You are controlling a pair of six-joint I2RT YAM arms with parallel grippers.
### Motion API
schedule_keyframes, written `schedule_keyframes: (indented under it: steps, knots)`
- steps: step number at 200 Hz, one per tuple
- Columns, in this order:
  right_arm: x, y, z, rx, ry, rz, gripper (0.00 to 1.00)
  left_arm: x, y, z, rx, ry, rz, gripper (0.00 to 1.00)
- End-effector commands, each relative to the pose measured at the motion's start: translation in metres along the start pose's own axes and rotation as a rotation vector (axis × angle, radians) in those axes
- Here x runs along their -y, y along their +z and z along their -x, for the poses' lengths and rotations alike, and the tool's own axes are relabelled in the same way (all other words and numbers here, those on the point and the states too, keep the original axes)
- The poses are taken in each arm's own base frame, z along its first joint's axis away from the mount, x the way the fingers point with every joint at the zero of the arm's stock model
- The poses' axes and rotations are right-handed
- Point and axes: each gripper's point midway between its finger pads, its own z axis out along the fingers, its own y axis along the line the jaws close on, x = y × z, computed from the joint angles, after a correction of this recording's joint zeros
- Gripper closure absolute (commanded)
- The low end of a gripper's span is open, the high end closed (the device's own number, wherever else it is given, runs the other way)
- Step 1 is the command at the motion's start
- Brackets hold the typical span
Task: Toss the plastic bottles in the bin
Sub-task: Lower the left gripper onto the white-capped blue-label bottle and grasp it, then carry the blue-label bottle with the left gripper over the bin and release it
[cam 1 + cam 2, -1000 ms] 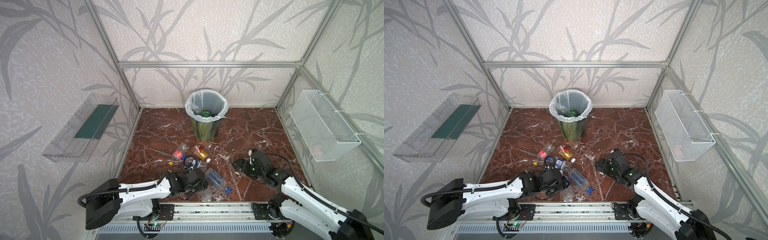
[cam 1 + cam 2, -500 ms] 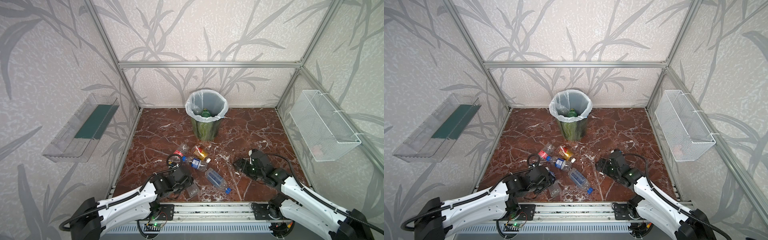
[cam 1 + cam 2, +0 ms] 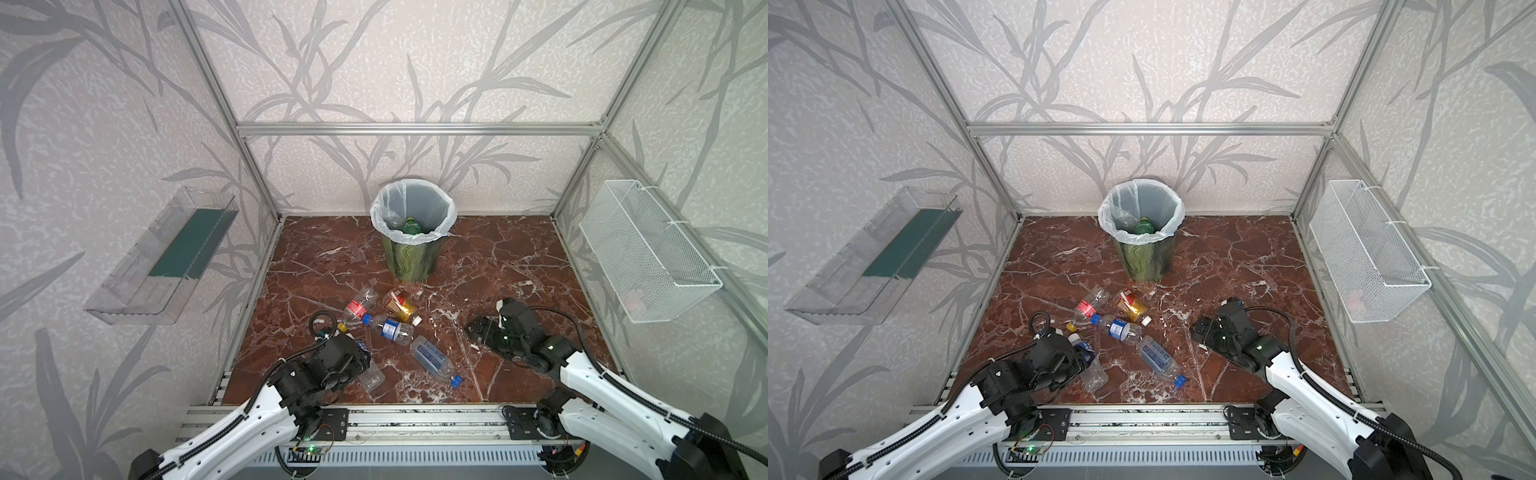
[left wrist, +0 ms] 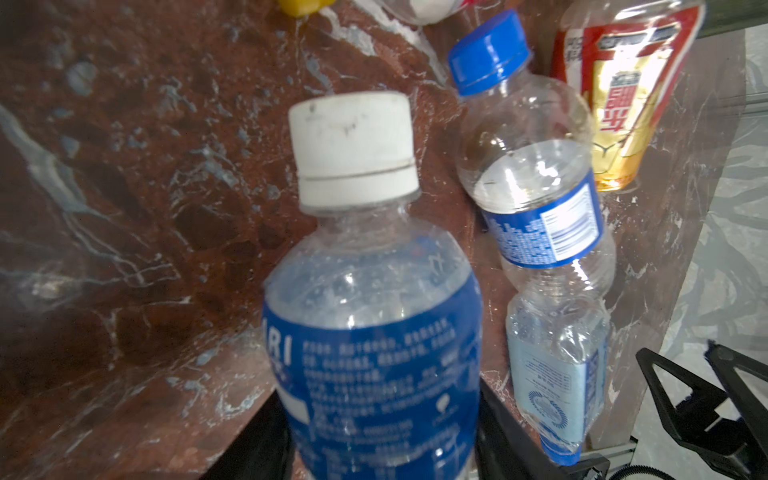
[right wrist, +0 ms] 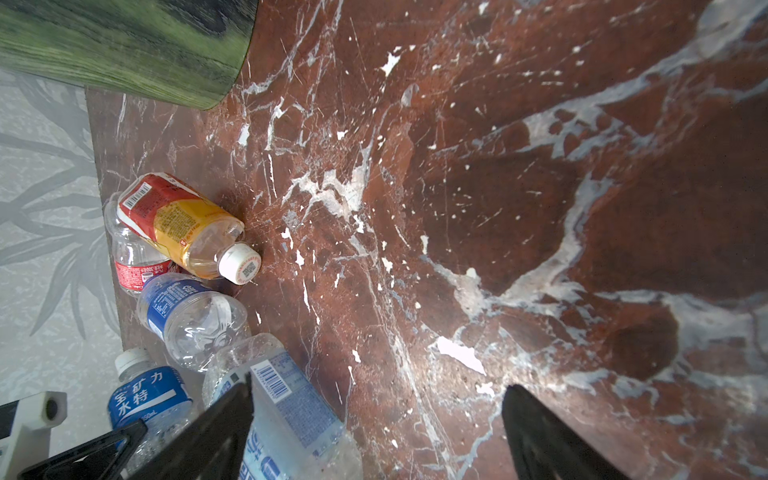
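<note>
Jaws of the left gripper (image 3: 360, 360) clench a white-capped bottle (image 4: 374, 299) at 7 o'clock on the bench (image 3: 498, 257); the right gripper (image 5: 374, 390) gapes empty. Pickup looks done, so next comes a lift and carry to the bin (image 3: 409, 259) at 12 o'clock.

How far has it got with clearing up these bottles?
Done: at least a green bottle lies in the bin. In hand: the left gripper clamps the white-capped bottle. Left: four more, the red-labelled bottle, amber bottle, blue-labelled bottle and pale-labelled bottle; the right gripper is open, empty.
</note>
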Motion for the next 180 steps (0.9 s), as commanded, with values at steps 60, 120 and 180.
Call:
schedule_keyframes:
  steps: [60,120,180]
  knots:
    - [-0.019,-0.014,0.019,0.055,-0.009,0.021,0.06,0.264,-0.139,0.148,0.243,0.154,-0.482,0.36]
    - [-0.028,-0.023,0.029,0.071,-0.026,0.022,0.04,0.318,-0.119,0.223,0.160,0.216,-0.329,0.01]
    - [-0.015,-0.011,0.016,0.027,-0.038,0.009,0.03,0.149,-0.123,0.151,0.272,0.129,-0.183,0.01]
